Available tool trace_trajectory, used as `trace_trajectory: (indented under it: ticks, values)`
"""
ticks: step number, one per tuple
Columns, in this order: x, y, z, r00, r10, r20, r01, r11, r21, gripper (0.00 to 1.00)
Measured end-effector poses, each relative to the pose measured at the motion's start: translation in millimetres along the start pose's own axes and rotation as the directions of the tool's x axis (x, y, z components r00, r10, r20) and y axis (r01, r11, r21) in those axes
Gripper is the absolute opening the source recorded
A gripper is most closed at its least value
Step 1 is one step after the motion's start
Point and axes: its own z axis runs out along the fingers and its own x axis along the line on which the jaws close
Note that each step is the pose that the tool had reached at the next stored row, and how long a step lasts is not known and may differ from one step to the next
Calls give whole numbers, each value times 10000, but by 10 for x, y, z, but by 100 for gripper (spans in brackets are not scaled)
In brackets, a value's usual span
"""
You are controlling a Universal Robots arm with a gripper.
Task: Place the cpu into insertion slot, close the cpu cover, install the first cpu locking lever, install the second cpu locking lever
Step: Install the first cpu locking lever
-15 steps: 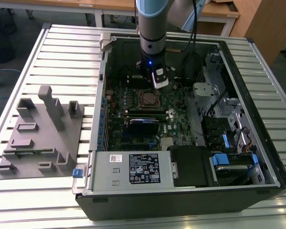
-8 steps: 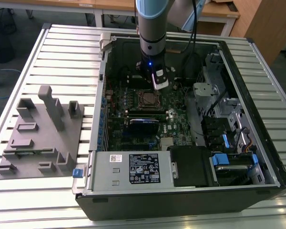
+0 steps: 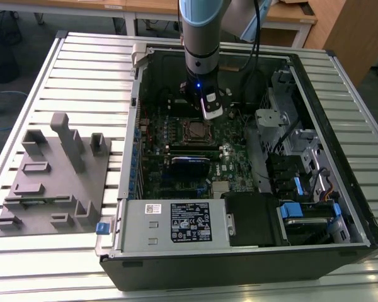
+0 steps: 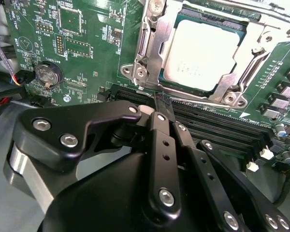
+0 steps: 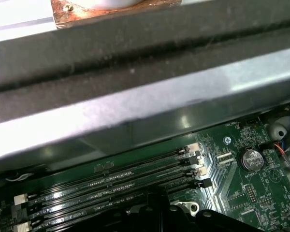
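the small flat square silver-grey cpu (image 4: 195,53) is seen already seated in its socket with the thin silvery metal cpu cover (image 4: 152,41) lowered around it, while the black end effector (image 4: 163,104), fingers pressed together and empty, hovers just beside the socket, the locking levers' state not discernible.

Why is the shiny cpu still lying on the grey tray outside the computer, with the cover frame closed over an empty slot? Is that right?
Not quite. The cpu is not on the grey tray; it already sits in the socket on the motherboard, and the second wrist view shows it. The cpu cover lies closed around it, as you said. The gripper hovers just beside the socket.
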Motion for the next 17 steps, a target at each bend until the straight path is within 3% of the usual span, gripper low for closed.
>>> trace_trajectory:
  ticks: [17]
  values:
    - [9,41,-19,9999,133,35,-133,9999,-14,10]
